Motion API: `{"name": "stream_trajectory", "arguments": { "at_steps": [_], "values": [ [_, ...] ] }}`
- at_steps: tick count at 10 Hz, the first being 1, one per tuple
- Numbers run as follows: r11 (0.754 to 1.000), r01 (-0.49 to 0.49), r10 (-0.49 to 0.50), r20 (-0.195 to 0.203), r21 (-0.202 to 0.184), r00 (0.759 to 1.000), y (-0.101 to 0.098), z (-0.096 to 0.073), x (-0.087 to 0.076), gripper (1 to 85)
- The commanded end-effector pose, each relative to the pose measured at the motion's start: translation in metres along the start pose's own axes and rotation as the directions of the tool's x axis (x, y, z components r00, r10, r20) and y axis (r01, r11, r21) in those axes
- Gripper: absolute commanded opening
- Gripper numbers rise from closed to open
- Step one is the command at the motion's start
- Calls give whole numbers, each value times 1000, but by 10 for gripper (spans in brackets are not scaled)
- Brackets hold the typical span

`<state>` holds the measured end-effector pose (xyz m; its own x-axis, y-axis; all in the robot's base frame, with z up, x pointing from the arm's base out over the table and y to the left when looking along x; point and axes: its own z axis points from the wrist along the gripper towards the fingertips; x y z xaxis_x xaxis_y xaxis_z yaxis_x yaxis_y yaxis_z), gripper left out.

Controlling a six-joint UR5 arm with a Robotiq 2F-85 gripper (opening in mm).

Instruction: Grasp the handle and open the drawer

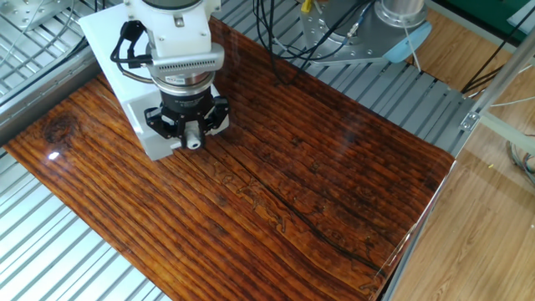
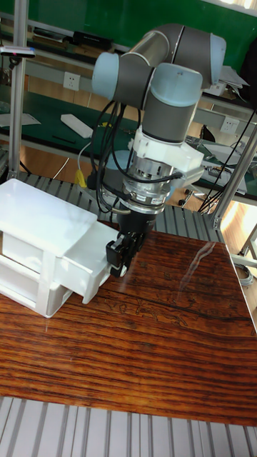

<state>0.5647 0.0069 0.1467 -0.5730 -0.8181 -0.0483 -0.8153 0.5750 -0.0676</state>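
A white box cabinet [image 2: 34, 214] stands at the table's far left corner. Its upper drawer [image 2: 82, 260] sticks out part way toward the table's middle. My gripper [image 2: 116, 267] points down at the drawer's front face, with its black fingers [image 2: 121, 250] nearly shut there. They partly cover the handle, which shows between them. In the fixed view the gripper [image 1: 191, 140] and its white wrist hang over the drawer front [image 1: 155, 144] and hide most of it.
Dark wood-grain tabletop [image 1: 292, 184] stretches right and forward of the cabinet [image 1: 104, 42]. Ribbed metal framing [image 1: 50, 251] surrounds it. Black cables [image 1: 276, 33] and the arm's base [image 1: 401, 25] are at the back right. A shelf with sockets lies behind.
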Motion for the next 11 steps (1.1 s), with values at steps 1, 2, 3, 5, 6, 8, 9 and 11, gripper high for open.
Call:
{"name": "stream_trajectory", "arguments": {
  "at_steps": [1,2,3,5,6,8,9,11],
  "values": [
    [1000,-2,3,10,-9,1000,1,-4,-2,110],
    [1000,-4,4,7,-7,1000,1,-6,-5,110],
    [1000,-7,7,5,-8,1000,2,-8,-8,110],
    [1000,-12,12,12,-11,1000,3,-8,-12,110],
    [1000,-13,14,12,-11,1000,3,-7,-12,110],
    [1000,-15,15,15,-10,1000,4,-6,-14,110],
    [1000,-15,15,17,-7,1000,3,-4,-15,110],
    [1000,-17,17,22,-8,1000,4,-1,-18,110]
  ]
}}
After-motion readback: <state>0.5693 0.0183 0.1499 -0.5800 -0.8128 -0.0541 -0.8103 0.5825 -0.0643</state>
